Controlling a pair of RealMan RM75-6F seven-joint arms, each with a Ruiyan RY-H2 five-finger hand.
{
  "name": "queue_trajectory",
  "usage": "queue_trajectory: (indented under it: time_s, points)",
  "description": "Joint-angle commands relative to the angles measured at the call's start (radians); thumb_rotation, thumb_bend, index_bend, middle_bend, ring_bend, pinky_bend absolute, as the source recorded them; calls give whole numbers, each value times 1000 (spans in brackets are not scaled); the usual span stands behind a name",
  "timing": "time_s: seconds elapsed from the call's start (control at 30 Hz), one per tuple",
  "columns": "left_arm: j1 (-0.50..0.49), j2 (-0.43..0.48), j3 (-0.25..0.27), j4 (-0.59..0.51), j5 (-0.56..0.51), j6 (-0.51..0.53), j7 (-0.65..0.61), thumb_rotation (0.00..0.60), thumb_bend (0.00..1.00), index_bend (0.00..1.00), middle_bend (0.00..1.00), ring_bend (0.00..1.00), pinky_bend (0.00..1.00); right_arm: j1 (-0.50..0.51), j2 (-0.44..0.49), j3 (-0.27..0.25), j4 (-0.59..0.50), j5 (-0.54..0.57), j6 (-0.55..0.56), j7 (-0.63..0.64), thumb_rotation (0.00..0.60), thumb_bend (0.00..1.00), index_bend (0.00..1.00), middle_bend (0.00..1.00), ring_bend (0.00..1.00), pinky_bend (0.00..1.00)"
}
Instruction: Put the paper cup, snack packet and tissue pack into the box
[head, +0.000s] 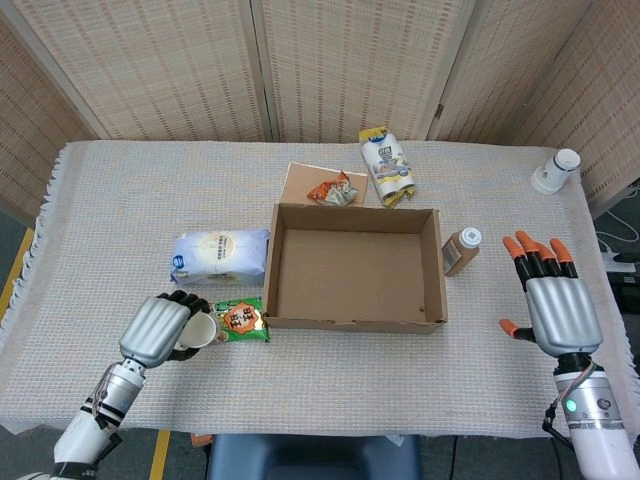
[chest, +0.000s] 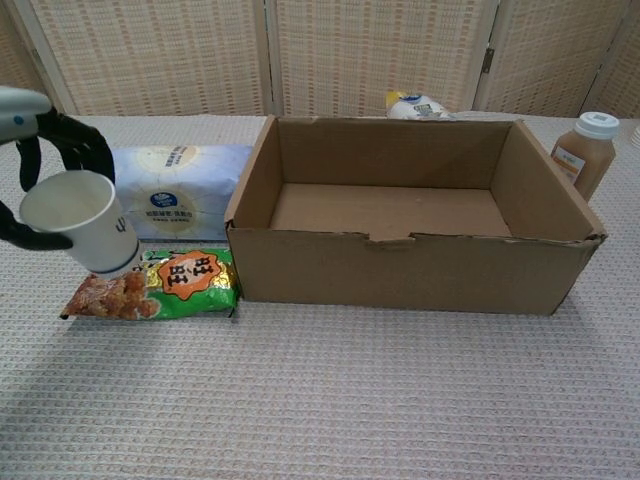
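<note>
1. Left hand (head: 157, 329) wrapped around the one paper cup (chest: 82, 222), lifted clear of the table (head: 120, 200). Cup tilted, mouth facing up and toward the chest camera, long axis leaning, base down toward the snack packet (chest: 160, 284).
2. Snack packet lying flat just left of the box (head: 355, 268), nearly touching its front-left corner. Long axis running left-right, printed side up, green end toward the box.
3. Tissue pack (head: 220, 256) flat right behind the snack packet, just beside the box's left wall, long axis also left-right.
4. Cardboard box open on top, flaps out of the way, bare cardboard floor showing and none of the three items in it.
5. Right hand (head: 558, 306) over at the right side of the table, holding nothing, orange-tipped fingers straight and spread, pointing away from the robot.
6. Rest of the stuff: one brown bottle (head: 461, 250) with a white cap upright just right of the box, one white capped bottle upright in the far-right corner, one yellow-and-white bag (head: 388, 166) behind the box with its long axis running front-back, and one small orange wrapper (head: 334, 191) on a cardboard sheet (head: 300, 182) touching the box's back edge.
</note>
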Motion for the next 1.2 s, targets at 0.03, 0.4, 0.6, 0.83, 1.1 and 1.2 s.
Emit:
queue_trajectory:
  time_s: [0.03,0.4,0.6,0.83,1.1,1.2]
  points:
    - [-83,108,-89,-83,-76,-31,62,600,226,450,464,327,490,-1,-1,-1,-3,-6,3,-1,600,44,46,0,0,0]
    - [-373,101,-214,-98,-336,-145,182,600,232,474,475,334,498,-2,-2,-2,-2,-8,6,-3,600,44,46,0,0,0]
    - [-501,-10,-238,-3,-433,-128,211,600,232,475,475,334,492,-7,8,1,-5,-15,13,10,600,44,46,0,0,0]
    - [-612,-156,-246,104,-523,-78,215,600,235,466,475,333,485,-9,17,6,-3,-14,14,22,600,43,46,0,0,0]
    - [-660,-192,-225,158,-530,-128,164,600,152,0,47,13,188,-10,20,5,-4,-15,13,23,600,44,46,0,0,0]
    - [-660,-175,-214,161,-525,-132,149,600,130,0,0,0,107,-12,21,6,-5,-20,16,27,600,44,46,0,0,0]
